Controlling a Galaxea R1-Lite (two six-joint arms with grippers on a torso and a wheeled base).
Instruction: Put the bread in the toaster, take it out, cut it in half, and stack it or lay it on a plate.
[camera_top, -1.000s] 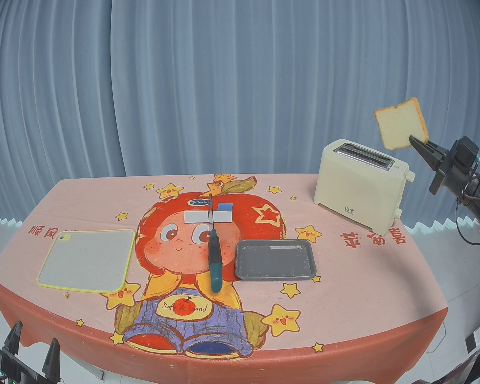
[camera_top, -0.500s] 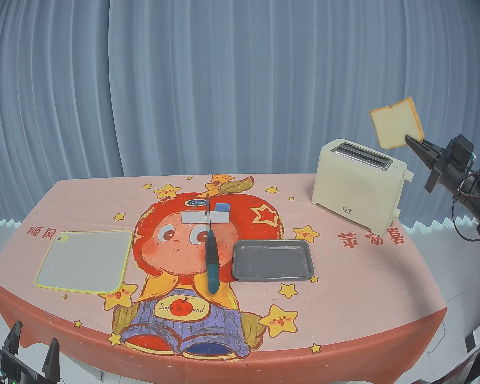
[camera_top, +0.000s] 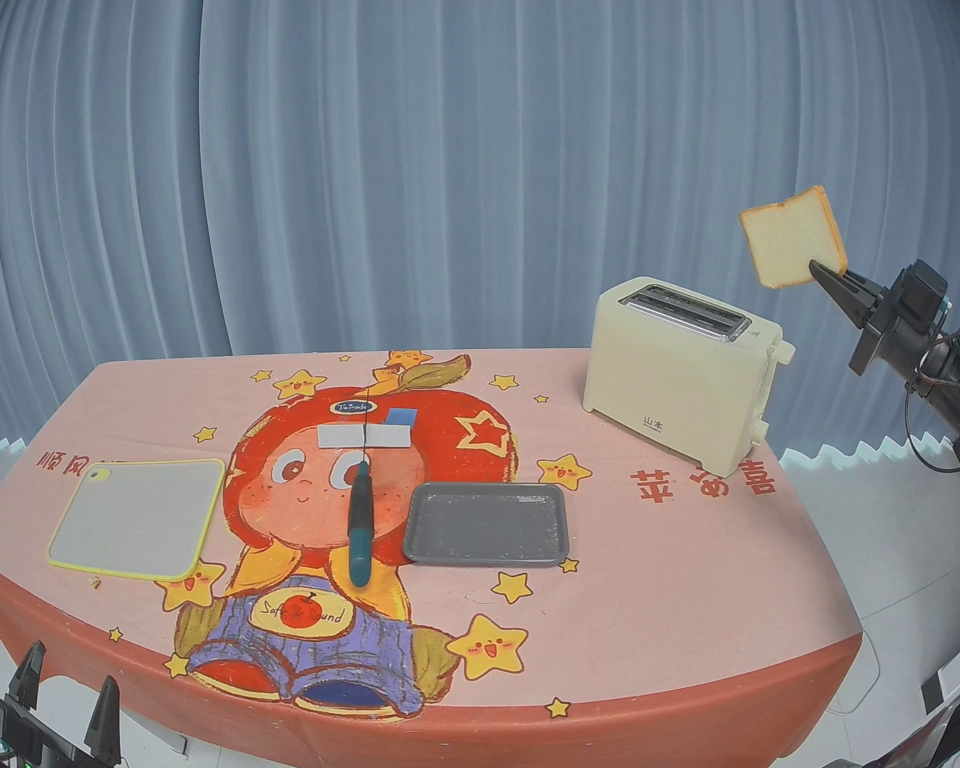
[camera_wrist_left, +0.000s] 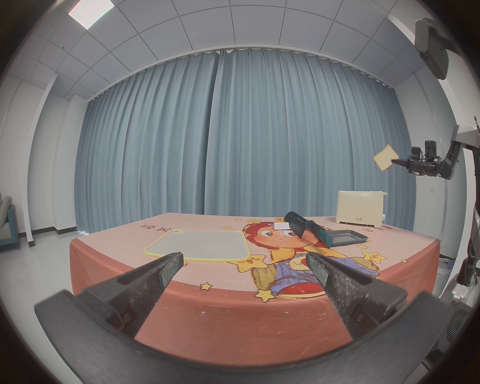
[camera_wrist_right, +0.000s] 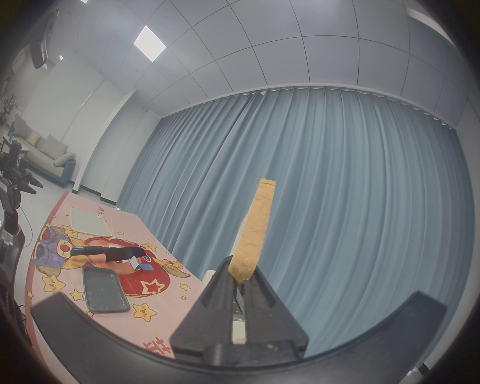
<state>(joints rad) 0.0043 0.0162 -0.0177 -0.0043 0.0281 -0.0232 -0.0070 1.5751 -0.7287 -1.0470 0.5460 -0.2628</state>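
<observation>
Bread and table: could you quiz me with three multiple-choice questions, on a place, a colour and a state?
1. Where is the bread slice? A in a bowl; B in the air, in the right gripper; C in a person's hand.
2. What colour is the knife handle? A red; B teal; C white.
3. Left gripper: A open; B holding a spoon; C holding a cup.
Answers: B: pinched up high beside the toaster. B: teal handle. A: jaws apart, nothing between.

Cloth-covered table (camera_top: 700, 590), toaster (camera_top: 680, 375), grey tray (camera_top: 485, 525), knife (camera_top: 360, 520), cutting board (camera_top: 135, 518)
</observation>
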